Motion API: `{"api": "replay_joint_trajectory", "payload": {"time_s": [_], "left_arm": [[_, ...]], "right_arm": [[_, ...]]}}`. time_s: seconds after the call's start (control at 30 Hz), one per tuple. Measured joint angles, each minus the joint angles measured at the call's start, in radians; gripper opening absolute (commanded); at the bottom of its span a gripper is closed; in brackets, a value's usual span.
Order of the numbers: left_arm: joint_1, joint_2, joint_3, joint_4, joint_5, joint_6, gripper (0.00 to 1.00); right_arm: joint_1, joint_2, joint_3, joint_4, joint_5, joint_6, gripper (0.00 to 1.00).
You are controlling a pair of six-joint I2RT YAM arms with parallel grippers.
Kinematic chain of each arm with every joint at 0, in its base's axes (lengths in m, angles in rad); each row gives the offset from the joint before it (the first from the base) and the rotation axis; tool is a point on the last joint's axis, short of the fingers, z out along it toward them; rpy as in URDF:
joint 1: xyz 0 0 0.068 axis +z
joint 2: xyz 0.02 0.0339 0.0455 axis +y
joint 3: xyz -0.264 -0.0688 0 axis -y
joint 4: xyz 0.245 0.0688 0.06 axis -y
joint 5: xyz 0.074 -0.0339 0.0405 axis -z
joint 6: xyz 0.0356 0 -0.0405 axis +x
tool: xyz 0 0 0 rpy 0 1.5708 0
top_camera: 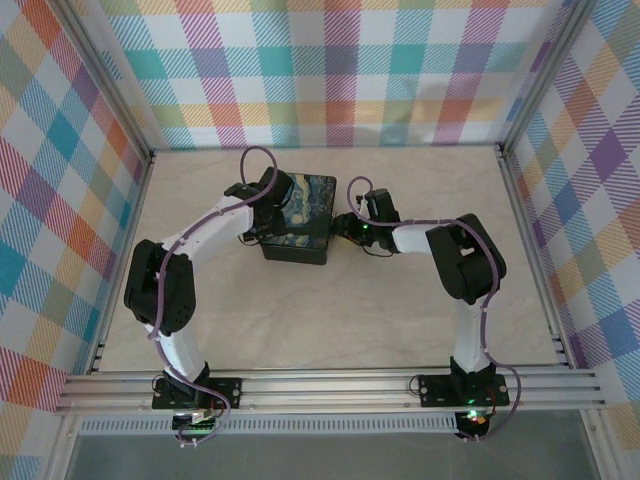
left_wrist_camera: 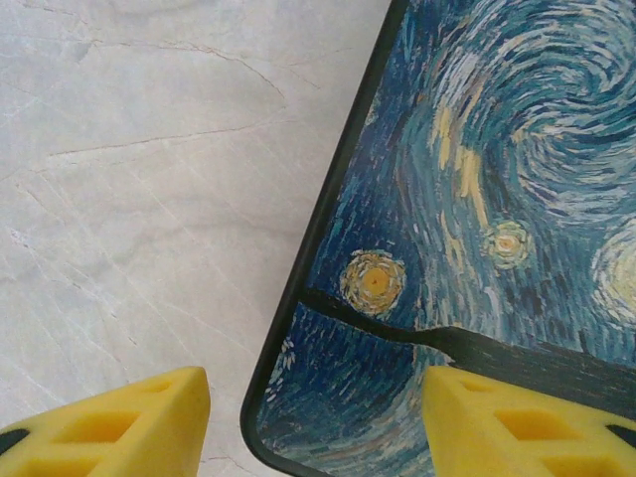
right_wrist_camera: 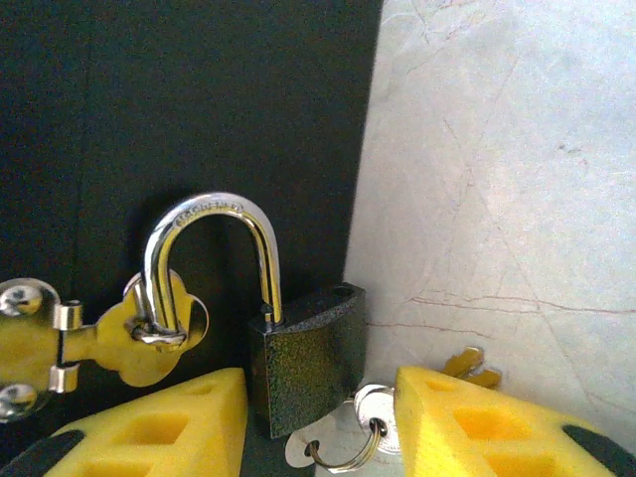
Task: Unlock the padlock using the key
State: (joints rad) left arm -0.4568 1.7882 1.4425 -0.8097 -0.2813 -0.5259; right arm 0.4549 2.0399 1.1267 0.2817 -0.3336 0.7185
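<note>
The padlock (right_wrist_camera: 308, 358), small and dark, hangs by its chrome shackle (right_wrist_camera: 209, 229) from the brass hasp (right_wrist_camera: 119, 338) on the black box (top_camera: 300, 225) side. One shackle leg stands out of the body. The key (right_wrist_camera: 373, 407), on a thin ring, sticks out from under the padlock. My right gripper (right_wrist_camera: 318, 417) straddles the padlock body and key, jaws apart, with the right fingertip (right_wrist_camera: 437, 417) against the key head. My left gripper (left_wrist_camera: 313, 417) is open above the corner of the night-sky lid (left_wrist_camera: 477, 199), one finger over the table, one over the lid.
The box stands mid-table towards the back, with both arms (top_camera: 200, 240) (top_camera: 450, 250) bent in on it from either side. A brass-coloured bit (right_wrist_camera: 467, 363) lies on the pale marble tabletop (right_wrist_camera: 497, 179) behind my right finger. Checked walls (top_camera: 330, 70) surround the table.
</note>
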Motion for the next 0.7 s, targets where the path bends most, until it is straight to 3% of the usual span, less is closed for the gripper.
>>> {"api": "replay_joint_trajectory", "payload": {"time_s": [0.33, 0.7], "left_arm": [[0.003, 0.006, 0.0, 0.0, -0.007, 0.004, 0.57], [0.008, 0.006, 0.0, 0.0, -0.013, 0.021, 0.57]], "right_arm": [[0.004, 0.026, 0.027, 0.013, 0.011, 0.0, 0.26], [0.0, 0.008, -0.015, 0.081, 0.044, 0.003, 0.2]]}}
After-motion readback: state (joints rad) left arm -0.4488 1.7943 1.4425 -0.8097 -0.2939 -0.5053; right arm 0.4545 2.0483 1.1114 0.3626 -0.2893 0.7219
